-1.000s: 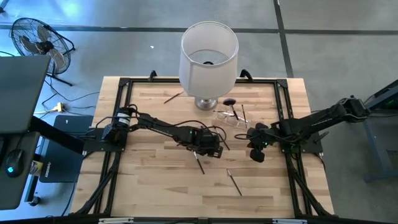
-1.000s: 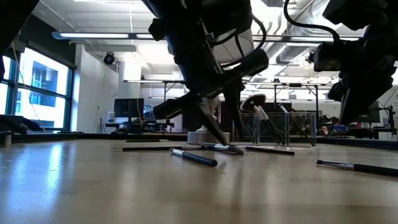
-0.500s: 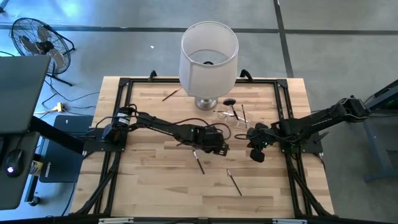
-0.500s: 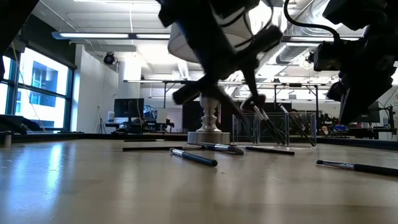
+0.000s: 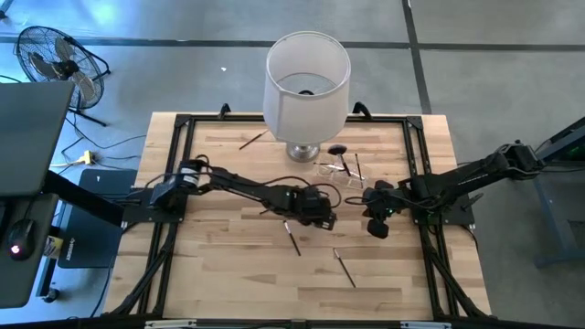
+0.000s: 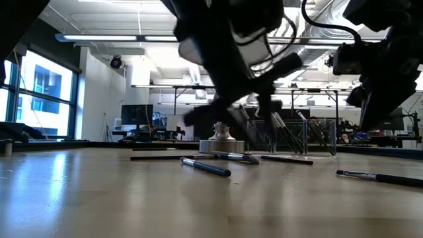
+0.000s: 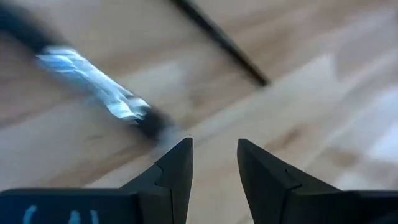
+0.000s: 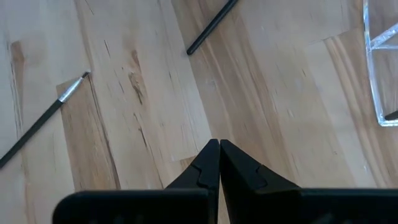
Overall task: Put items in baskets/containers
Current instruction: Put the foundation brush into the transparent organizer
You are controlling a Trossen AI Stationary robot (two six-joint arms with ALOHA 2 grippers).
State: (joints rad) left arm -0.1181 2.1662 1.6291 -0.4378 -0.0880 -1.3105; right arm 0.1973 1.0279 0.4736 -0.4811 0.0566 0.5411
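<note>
Left pincer [image 5: 315,208] sits mid-surface, just above the wood, fingers [image 7: 177,163] a narrow gap apart with nothing between them. One brush with a silver ferrule [image 7: 93,93] lies just ahead of its tips, another dark handle [image 7: 217,40] farther off. Loose brushes are scattered on the surface [image 5: 228,265]: one below the left pincer [image 5: 292,239], one lower right of it [image 5: 345,267], one near the back left [image 5: 253,140]. The clear holder [image 5: 340,174] stands beside the lamp base [image 5: 303,152], a few brushes already inside, including a fluffy black head [image 5: 337,149]. Right pincer [image 5: 377,226] waits right of centre, fully closed, empty.

Judgement: brushes look light, stiff, thin and likely to roll; grip mid-handle across the shaft, near the ferrule, not on the soft bristles. The holder looks light and may slide if bumped.
</note>
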